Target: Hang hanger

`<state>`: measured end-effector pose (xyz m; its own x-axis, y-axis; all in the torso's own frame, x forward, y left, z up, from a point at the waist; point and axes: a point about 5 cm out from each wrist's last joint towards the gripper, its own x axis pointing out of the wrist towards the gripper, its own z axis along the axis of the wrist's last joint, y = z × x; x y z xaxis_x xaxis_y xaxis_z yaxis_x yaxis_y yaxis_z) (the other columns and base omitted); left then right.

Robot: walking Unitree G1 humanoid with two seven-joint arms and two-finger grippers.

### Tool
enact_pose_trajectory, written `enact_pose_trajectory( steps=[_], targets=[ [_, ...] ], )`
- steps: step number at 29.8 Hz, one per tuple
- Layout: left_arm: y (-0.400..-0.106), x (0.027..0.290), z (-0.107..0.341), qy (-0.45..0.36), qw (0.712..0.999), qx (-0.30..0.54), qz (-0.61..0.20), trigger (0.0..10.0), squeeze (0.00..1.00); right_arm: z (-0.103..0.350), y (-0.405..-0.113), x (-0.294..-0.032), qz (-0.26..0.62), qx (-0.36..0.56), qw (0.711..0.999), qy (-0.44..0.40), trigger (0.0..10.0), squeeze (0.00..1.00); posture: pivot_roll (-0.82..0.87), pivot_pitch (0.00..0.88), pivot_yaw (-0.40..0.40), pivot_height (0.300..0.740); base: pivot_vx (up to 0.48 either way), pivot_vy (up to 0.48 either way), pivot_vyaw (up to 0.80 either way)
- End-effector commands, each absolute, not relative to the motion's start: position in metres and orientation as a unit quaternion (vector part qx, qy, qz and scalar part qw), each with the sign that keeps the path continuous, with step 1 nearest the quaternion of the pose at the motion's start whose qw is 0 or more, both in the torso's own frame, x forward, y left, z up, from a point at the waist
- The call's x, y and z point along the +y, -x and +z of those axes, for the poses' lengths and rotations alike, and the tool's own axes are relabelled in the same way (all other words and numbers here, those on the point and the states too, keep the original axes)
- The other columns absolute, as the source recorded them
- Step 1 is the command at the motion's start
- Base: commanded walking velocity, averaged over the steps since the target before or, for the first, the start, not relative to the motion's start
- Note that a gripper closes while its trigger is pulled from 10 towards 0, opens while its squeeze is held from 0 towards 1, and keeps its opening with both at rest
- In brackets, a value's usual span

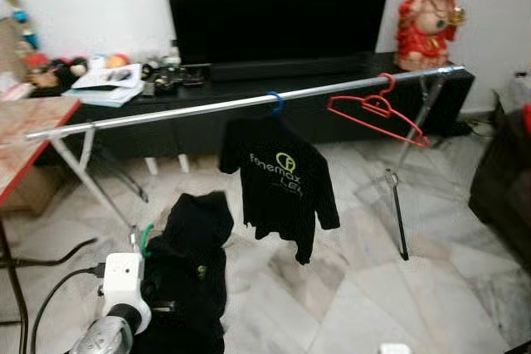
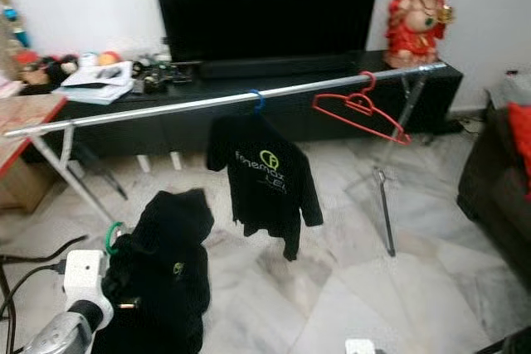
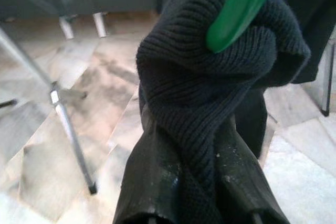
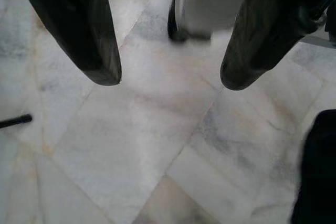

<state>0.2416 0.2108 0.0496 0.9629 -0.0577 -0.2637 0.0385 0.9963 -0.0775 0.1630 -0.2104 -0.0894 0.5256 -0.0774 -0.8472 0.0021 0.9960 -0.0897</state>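
A long silver rail (image 1: 207, 108) runs across the room in front of the TV stand. From it hang a black T-shirt (image 1: 282, 180) on a blue hanger (image 1: 275, 103) and, further right, an empty red hanger (image 1: 377, 112). Low at the left, below the rail, my left gripper (image 3: 199, 150) is shut on a green hanger (image 3: 239, 9) that carries a black knit garment (image 1: 191, 271). The garment's collar is bunched between the fingers, and only the hanger's hook (image 1: 145, 240) shows. My right gripper (image 4: 170, 80) hangs open over the marble floor, holding nothing.
The rail's folding legs (image 1: 398, 205) stand on the marble floor at right and left. Behind are a black TV stand (image 1: 332, 105), a large TV and a red statue (image 1: 427, 18). A dark sofa (image 1: 506, 188) is at the right, a red-edged table (image 1: 25, 138) at the left, with cables (image 1: 50, 288) on the floor.
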Motion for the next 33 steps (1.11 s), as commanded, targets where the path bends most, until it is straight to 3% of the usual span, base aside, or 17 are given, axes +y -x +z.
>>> enact_pose_trajectory(
  steps=[1, 33],
  targets=[
    [-0.2471, 0.2067, 0.0605, 0.036, 0.993, 0.111, -0.03, 10.0, 0.0, -0.09, -0.1584, -0.2175, -0.031, 0.493, 0.869, 0.042, 10.0, 0.0, -0.06, 0.0, 0.079, 0.74, 0.352, 0.0, 0.0],
    [-0.2447, 0.2049, 0.0563, 0.029, 0.991, 0.125, -0.029, 10.0, 0.0, -0.0881, -0.1626, -0.2186, -0.01, 0.494, 0.868, 0.052, 10.0, 0.0, -0.05, 0.012, 0.067, 0.74, 0.345, 0.0, 0.0]
  ],
)
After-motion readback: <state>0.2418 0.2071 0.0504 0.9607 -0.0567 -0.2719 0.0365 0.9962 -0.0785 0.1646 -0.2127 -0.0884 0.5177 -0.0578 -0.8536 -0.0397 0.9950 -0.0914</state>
